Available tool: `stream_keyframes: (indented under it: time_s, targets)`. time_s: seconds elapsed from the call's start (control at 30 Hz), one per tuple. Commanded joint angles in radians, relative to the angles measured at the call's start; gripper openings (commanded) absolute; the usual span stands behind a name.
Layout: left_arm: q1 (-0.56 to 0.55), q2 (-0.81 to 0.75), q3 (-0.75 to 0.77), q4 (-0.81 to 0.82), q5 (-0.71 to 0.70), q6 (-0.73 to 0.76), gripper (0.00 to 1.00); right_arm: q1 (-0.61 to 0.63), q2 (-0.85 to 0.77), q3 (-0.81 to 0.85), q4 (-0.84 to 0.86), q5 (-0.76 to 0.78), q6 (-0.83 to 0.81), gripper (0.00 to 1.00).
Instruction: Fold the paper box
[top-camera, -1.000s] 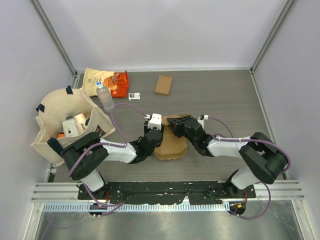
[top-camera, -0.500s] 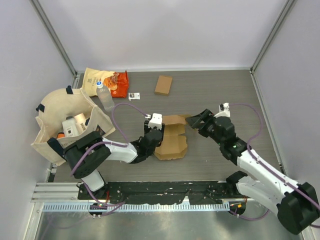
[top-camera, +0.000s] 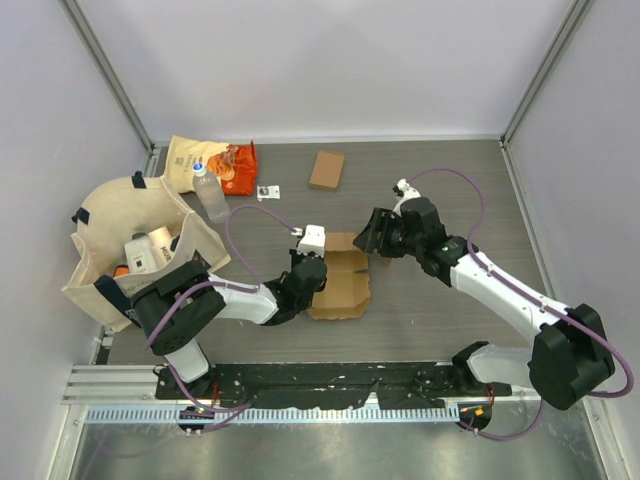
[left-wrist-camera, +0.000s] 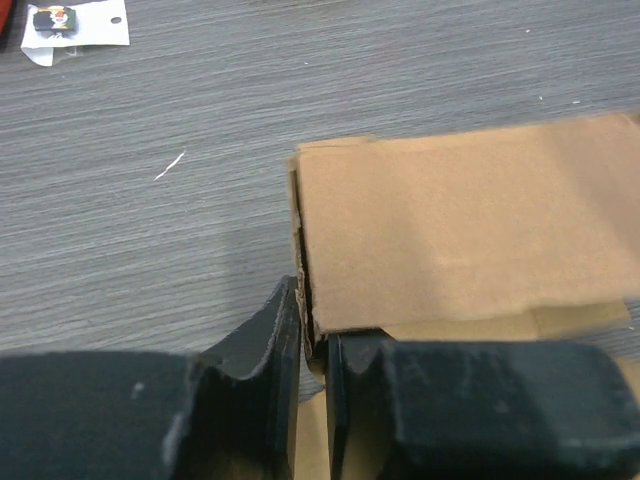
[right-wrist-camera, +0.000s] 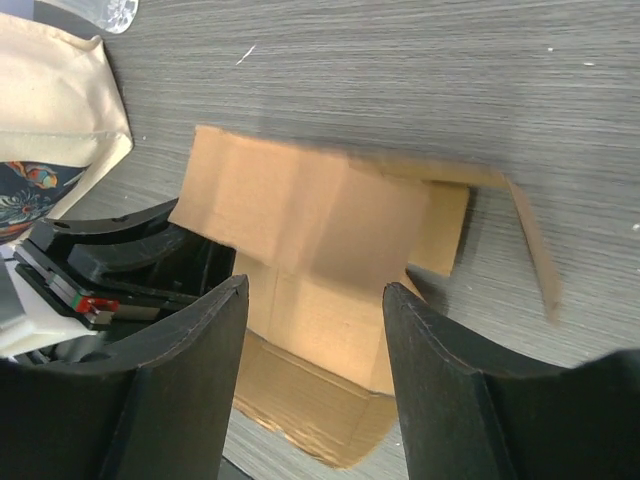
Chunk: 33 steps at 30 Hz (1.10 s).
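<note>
The brown paper box (top-camera: 343, 283) lies partly folded in the middle of the table, one panel raised over its base. My left gripper (top-camera: 306, 272) is at the box's left side, and in the left wrist view the left gripper (left-wrist-camera: 312, 340) is shut on the thin left edge of the box (left-wrist-camera: 470, 220). My right gripper (top-camera: 377, 236) hovers by the far right corner, open. In the right wrist view the right gripper (right-wrist-camera: 315, 300) holds nothing, and the box (right-wrist-camera: 310, 230) shows beyond its fingers with a loose flap (right-wrist-camera: 530, 250) at the right.
A small brown carton (top-camera: 327, 169) sits at the back. A snack bag (top-camera: 215, 160), a water bottle (top-camera: 208, 192) and a small white card (top-camera: 268, 192) lie at the back left. A cloth tote bag (top-camera: 130, 245) with items inside fills the left side.
My right gripper let go of the box, opened, swung away to the right and came back over the far right corner. The left jaws closed tighter on the box edge.
</note>
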Motion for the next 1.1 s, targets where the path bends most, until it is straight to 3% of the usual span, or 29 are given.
stream_keyframes:
  time_s: [0.0, 0.1, 0.3, 0.6, 0.73, 0.83, 0.87, 0.93, 1.0, 1.07]
  targets:
    - [0.007, 0.011, 0.023, 0.047, -0.060, 0.017, 0.13, 0.013, 0.059, 0.086, 0.001, -0.008, 0.033, 0.62]
    - [0.007, 0.016, 0.033, 0.052, -0.070, 0.020, 0.00, 0.013, 0.079, 0.087, 0.052, 0.007, 0.102, 0.61]
    - [0.005, 0.014, 0.031, 0.052, -0.104, 0.011, 0.00, 0.022, 0.082, 0.058, 0.046, 0.034, 0.242, 0.53]
    - [0.005, -0.032, 0.019, 0.016, -0.129, -0.080, 0.00, 0.022, 0.162, -0.039, 0.415, -0.093, 0.524, 0.50]
    - [0.005, -0.076, 0.017, -0.024, -0.109, -0.120, 0.00, 0.022, 0.196, -0.023, 0.498, -0.094, 0.591, 0.47]
    - [0.005, -0.104, 0.014, -0.043, -0.090, -0.143, 0.00, 0.025, 0.246, 0.032, 0.431, -0.109, 0.558, 0.45]
    - [0.005, -0.113, 0.016, -0.048, -0.087, -0.153, 0.00, 0.025, 0.254, 0.017, 0.452, -0.120, 0.568, 0.42]
    - [0.005, -0.135, 0.016, -0.068, -0.078, -0.169, 0.00, 0.022, 0.256, -0.038, 0.580, -0.138, 0.640, 0.21]
    - [0.005, -0.149, 0.017, -0.083, -0.073, -0.190, 0.00, 0.017, 0.262, -0.060, 0.649, -0.149, 0.692, 0.06]
    - [0.005, -0.162, 0.023, -0.113, -0.075, -0.196, 0.00, 0.016, 0.257, -0.097, 0.695, -0.141, 0.725, 0.04]
